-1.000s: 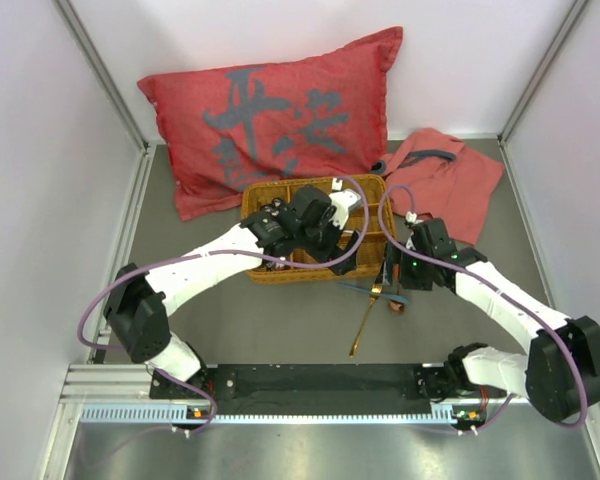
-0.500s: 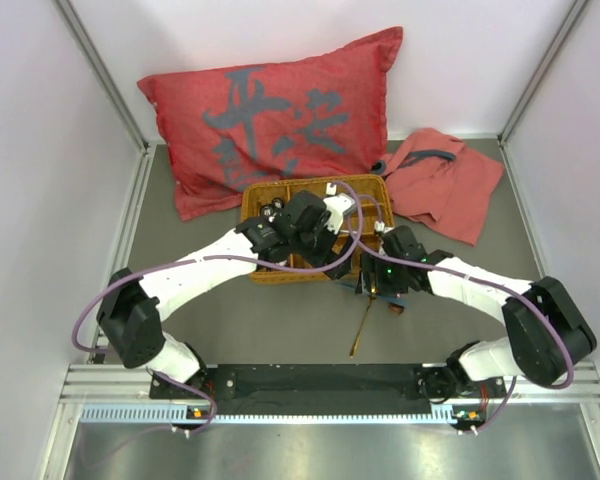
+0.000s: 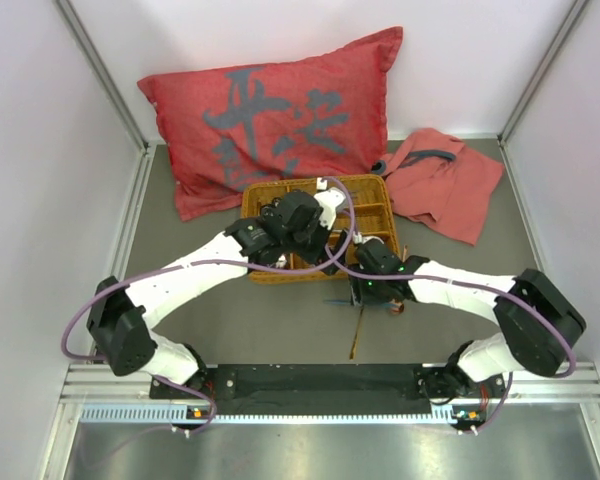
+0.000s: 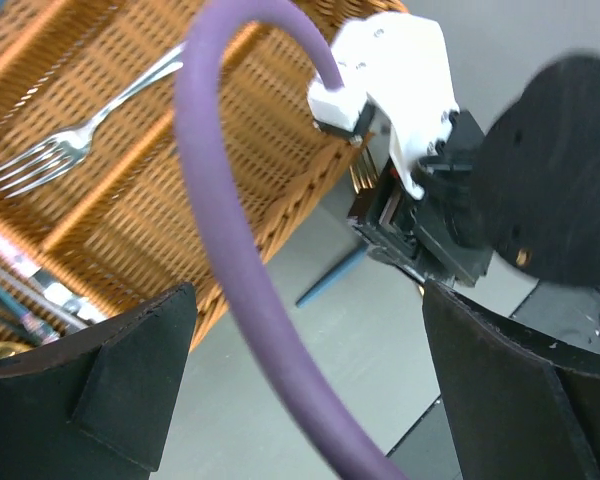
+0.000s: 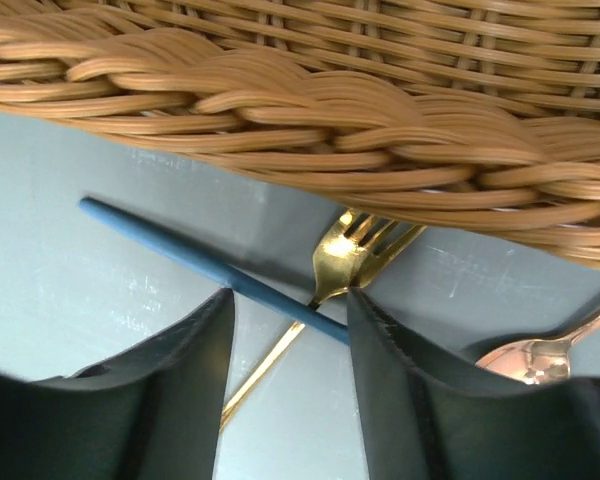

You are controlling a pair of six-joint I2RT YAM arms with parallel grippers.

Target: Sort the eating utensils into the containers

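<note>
The wicker tray (image 3: 376, 196) holds a silver fork (image 4: 70, 145) in one compartment. Just in front of its woven rim (image 5: 280, 110), a gold fork (image 5: 342, 262) lies on the table with a dark blue knife (image 5: 170, 243) across its neck. A copper spoon (image 5: 540, 355) lies to the right. My right gripper (image 5: 290, 300) is low over the table and open. Its fingers (image 5: 180, 380) straddle the fork's neck and the knife without clamping them. My left gripper (image 4: 310, 380) hangs wide open and empty above the tray's front edge.
A purple cable (image 4: 230, 270) crosses between the left fingers, and the right arm's wrist (image 4: 420, 200) is close by. A red cushion (image 3: 270, 115) lies behind the tray, and a red cloth (image 3: 445, 180) at the back right. The gold fork's handle (image 3: 358, 335) points toward the arm bases.
My right arm has swung left and come down at the tray's front edge, and its jaws have narrowed around the gold fork. The left arm has drawn back a little over the tray.
</note>
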